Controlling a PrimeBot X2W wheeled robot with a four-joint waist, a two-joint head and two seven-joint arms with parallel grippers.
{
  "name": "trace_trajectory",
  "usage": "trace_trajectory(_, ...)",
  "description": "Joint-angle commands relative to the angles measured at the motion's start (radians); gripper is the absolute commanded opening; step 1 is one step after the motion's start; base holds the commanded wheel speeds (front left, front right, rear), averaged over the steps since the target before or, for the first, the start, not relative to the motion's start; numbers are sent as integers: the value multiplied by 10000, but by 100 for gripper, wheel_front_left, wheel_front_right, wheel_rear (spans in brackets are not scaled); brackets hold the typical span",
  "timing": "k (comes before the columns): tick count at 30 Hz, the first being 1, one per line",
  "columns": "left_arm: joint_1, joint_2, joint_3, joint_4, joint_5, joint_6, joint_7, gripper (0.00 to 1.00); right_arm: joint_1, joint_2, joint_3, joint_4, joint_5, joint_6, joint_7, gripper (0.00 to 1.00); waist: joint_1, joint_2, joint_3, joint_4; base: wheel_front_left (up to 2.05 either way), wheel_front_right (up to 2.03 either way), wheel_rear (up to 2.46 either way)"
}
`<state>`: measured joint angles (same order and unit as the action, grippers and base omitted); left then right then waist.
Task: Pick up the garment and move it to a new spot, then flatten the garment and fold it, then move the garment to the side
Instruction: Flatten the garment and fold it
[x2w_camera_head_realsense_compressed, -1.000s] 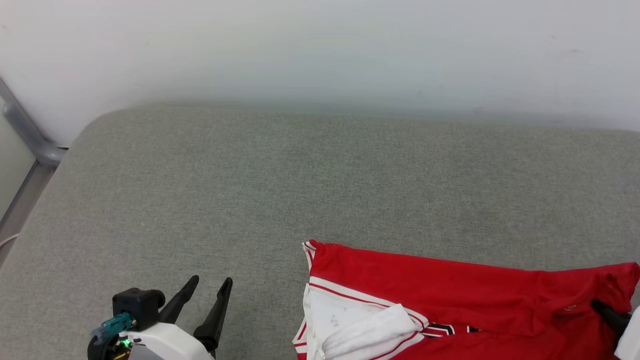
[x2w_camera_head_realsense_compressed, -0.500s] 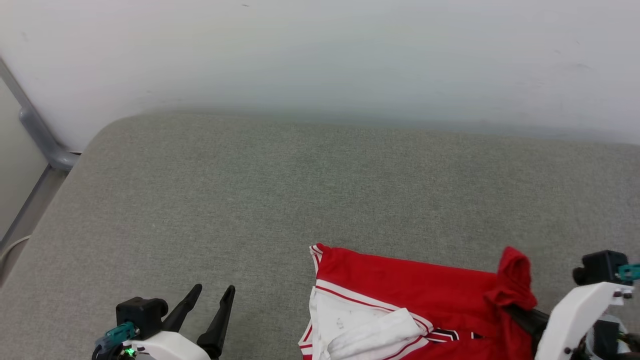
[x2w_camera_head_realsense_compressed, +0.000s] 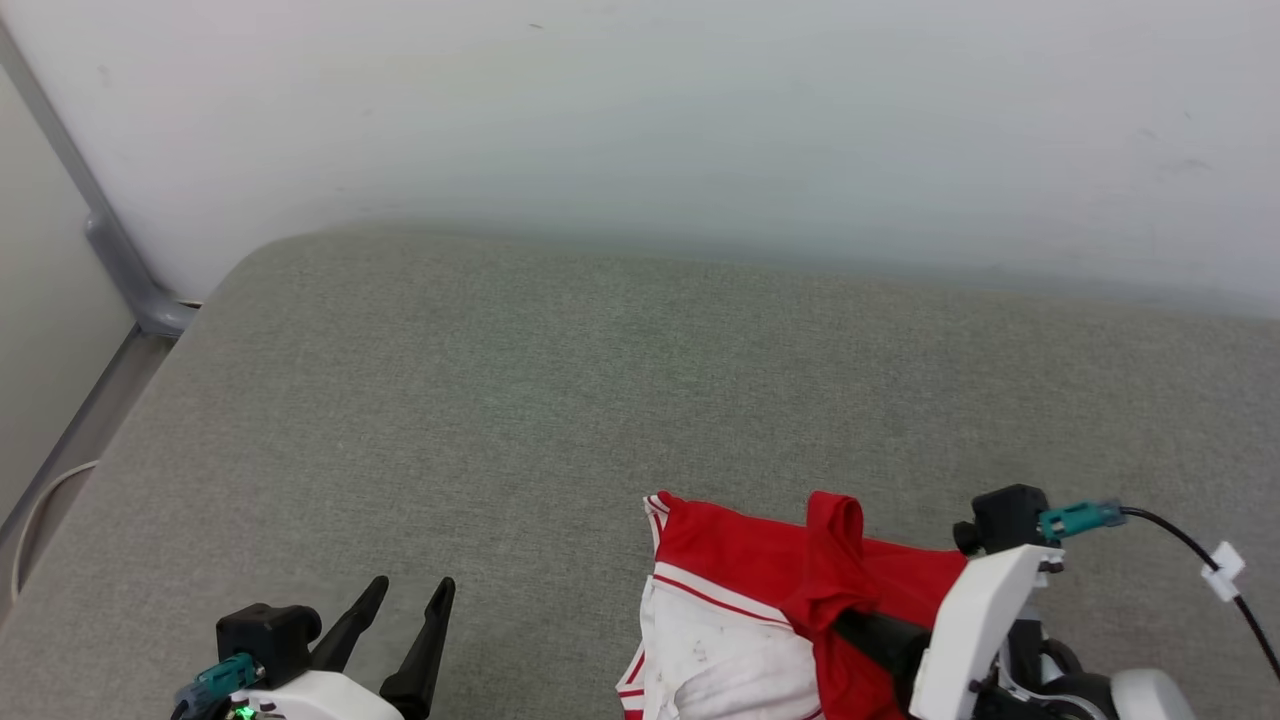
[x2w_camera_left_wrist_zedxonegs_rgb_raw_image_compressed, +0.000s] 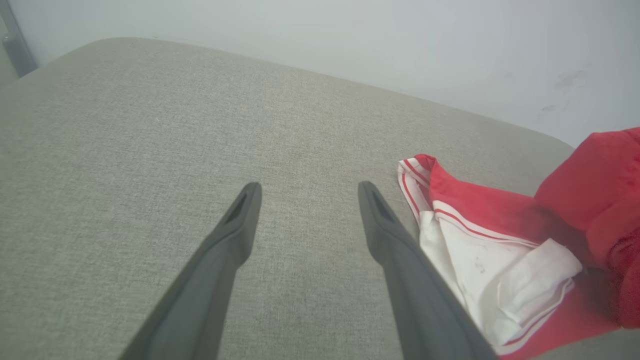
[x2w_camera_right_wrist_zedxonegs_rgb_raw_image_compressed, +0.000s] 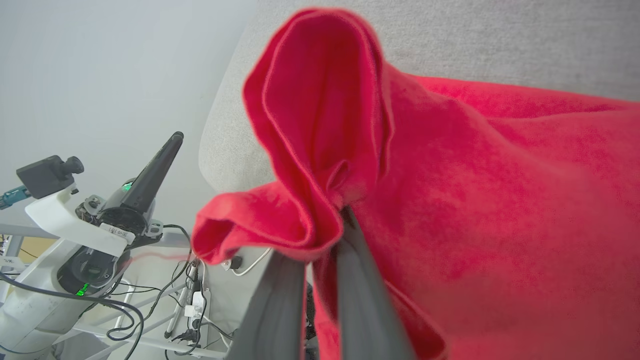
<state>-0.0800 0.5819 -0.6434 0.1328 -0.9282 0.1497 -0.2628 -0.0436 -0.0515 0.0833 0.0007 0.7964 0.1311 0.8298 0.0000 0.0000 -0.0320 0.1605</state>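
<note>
The garment (x2w_camera_head_realsense_compressed: 735, 555), red with a white sleeve (x2w_camera_head_realsense_compressed: 715, 665) and striped trim, lies on the grey cushioned surface at the bottom centre of the head view. My right gripper (x2w_camera_head_realsense_compressed: 848, 620) is shut on a bunched red edge, lifted and drawn over the rest of the garment. In the right wrist view the red cloth (x2w_camera_right_wrist_zedxonegs_rgb_raw_image_compressed: 475, 175) drapes over the closed fingers (x2w_camera_right_wrist_zedxonegs_rgb_raw_image_compressed: 350, 280) and hides their tips. My left gripper (x2w_camera_head_realsense_compressed: 410, 592) stands open at the lower left, above bare cushion. From the left wrist, the left gripper (x2w_camera_left_wrist_zedxonegs_rgb_raw_image_compressed: 306, 187) is just left of the garment (x2w_camera_left_wrist_zedxonegs_rgb_raw_image_compressed: 475, 215).
The grey cushioned surface (x2w_camera_head_realsense_compressed: 560, 380) reaches back to a white wall (x2w_camera_head_realsense_compressed: 640, 120). Its rounded left edge drops off beside a grey metal post (x2w_camera_head_realsense_compressed: 120, 270). A black cable (x2w_camera_head_realsense_compressed: 1190, 550) trails from the right wrist camera. Equipment and wires (x2w_camera_right_wrist_zedxonegs_rgb_raw_image_compressed: 125, 300) sit below the surface edge.
My right gripper has travelled left with the garment's red edge, folding it over the body. The left gripper has stayed open in place. The head camera has shifted slightly.
</note>
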Motion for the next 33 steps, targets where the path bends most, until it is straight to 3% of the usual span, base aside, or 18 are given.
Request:
trace_trajectory(1, 120, 38, 37, -34, -10, 40, -22, 100, -238, 19, 195, 300, 176, -9, -239, 0, 0, 0, -25, 65, 0, 0, 0)
trace_trajectory(15, 77, 79, -70, -219, 21, 82, 109, 100, -2299, 21, 1551, 4789, 329, -7, -2930, 0, 0, 0, 51, 774, 0, 0, 0)
trace_trajectory(16, 63, 81, -71, -229, 24, 81, 117, 100, -2440, 21, 1657, 5030, 338, -7, -3092, 55, 0, 0, 69, 819, 0, 0, 0)
trace_trajectory(17, 54, 83, -71, -233, 21, 82, 117, 100, -2561, 21, 1780, 5303, 432, -7, -3214, 100, 0, 0, 82, 849, 0, 0, 0)
trace_trajectory(22, 47, 112, -90, -236, 15, 82, 115, 100, -3068, 20, 2770, 5897, 1275, -7, -3655, 100, 0, 0, 108, 925, 0, 0, 0)
trace_trajectory(29, 30, 160, -113, -312, 96, 188, 123, 100, -3670, 15, 3969, 6276, 3557, -7, -4082, 100, 0, 0, -42, 819, 0, 0, 0)
trace_trajectory(33, 170, 168, -88, -394, 99, 241, 98, 100, -4394, 14, 4183, 6695, 3227, -7, -4776, 100, 0, 0, -138, 601, 0, 0, 0)
